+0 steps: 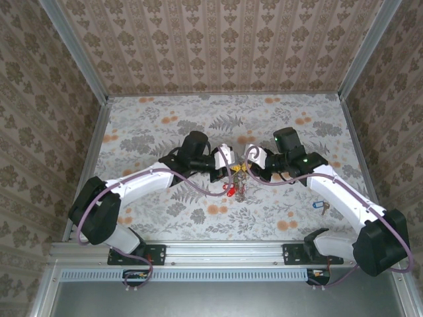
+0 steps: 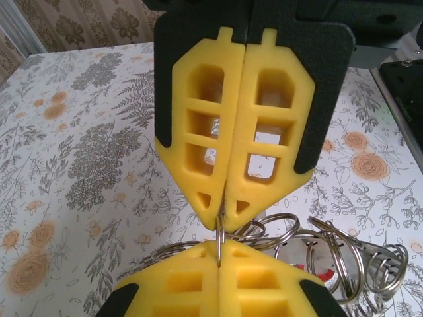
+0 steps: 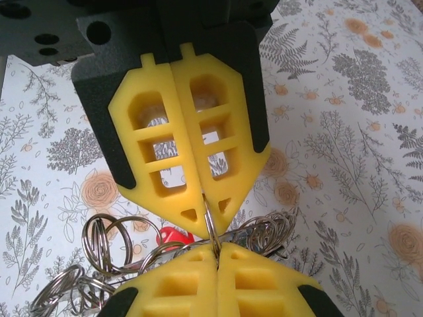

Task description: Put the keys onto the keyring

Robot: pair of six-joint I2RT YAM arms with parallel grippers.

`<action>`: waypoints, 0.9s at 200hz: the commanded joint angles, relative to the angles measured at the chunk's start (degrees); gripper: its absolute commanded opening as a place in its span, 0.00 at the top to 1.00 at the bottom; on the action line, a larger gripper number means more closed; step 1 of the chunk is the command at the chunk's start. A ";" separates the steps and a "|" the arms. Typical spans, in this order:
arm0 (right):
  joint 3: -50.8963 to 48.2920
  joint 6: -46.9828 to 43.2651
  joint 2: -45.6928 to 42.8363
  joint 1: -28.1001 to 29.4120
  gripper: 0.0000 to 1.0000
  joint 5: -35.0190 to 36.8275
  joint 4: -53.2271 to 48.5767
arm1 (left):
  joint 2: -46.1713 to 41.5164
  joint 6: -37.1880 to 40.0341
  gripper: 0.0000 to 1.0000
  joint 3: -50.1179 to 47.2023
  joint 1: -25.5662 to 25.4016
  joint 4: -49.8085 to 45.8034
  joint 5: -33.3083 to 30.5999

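Both my claws are busy right now, meeting nose to nose over the middle of the floral-print table top (image 1: 165,119). My left claw (image 1: 227,172) has its yellow foam pads squeezed flat together, and so does my right claw (image 1: 251,169). Between the two sets of tips runs one thin steel wire, a loop of the big round metal keyring (image 1: 238,187), so both claws are clamped on that. The rest of it hangs under the claws as a tangle of silver loops and keys, with a red plastic tag (image 1: 229,191) poking out.

From my left wrist, my own left claw (image 2: 218,249) sits at the bottom and the right claw (image 2: 222,223) comes down from the top, with the keyring (image 2: 334,259) bunched off to the side. My right wrist shows the mirror image: right claw (image 3: 217,251) below, left claw (image 3: 206,224) above, the keyring (image 3: 109,267) sagging away and the red plastic tag (image 3: 173,236) behind it.

My read is that I'm at the "hold the ring and pry the coil open" step, and no key is going on yet. The small silver key with the blue plastic tag (image 1: 322,207) lies on the table, well off beside my right arm. I can't pick out the yellow-tagged one.

For the next move, I'd guess one claw has to let go and fetch that key while the other keeps the ring steady. The wire is skinny and the pads are soft, so slipping looks like the main risk.
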 commanded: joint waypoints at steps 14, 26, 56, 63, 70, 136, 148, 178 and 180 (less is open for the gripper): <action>1.84 -1.37 -3.48 1.19 1.00 -1.95 -0.27 | 0.61 -0.16 1.00 0.99 -0.12 1.02 -1.41; 0.66 -1.37 -3.66 1.12 0.98 -1.95 1.19 | 0.49 -1.11 1.00 0.44 -0.03 2.97 -0.89; -2.94 1.17 -3.66 -0.39 0.90 -5.27 6.37 | -0.01 -4.35 1.00 -1.53 0.32 9.38 3.60; -3.62 2.04 -3.66 -1.01 0.88 -6.79 7.65 | -0.15 -4.77 1.00 -1.91 0.41 10.40 3.96; -4.17 2.76 -3.59 -1.53 0.86 -8.12 9.01 | -0.20 -5.21 1.00 -2.18 0.53 11.12 4.39; -6.42 6.34 -2.79 -4.50 0.88 -13.44 14.32 | -0.48 -8.28 1.00 -4.01 0.67 16.21 6.49; -6.51 6.24 -2.79 -4.68 0.91 -12.86 14.03 | -0.55 -8.57 1.00 -4.45 0.75 16.99 6.49; -4.74 3.88 -2.65 -4.66 0.98 -11.90 9.67 | -0.93 -7.70 0.96 -4.24 0.67 15.32 4.65; -4.61 3.83 -2.69 -4.63 0.99 -11.80 9.32 | -0.95 -7.50 0.94 -4.14 0.71 14.90 4.41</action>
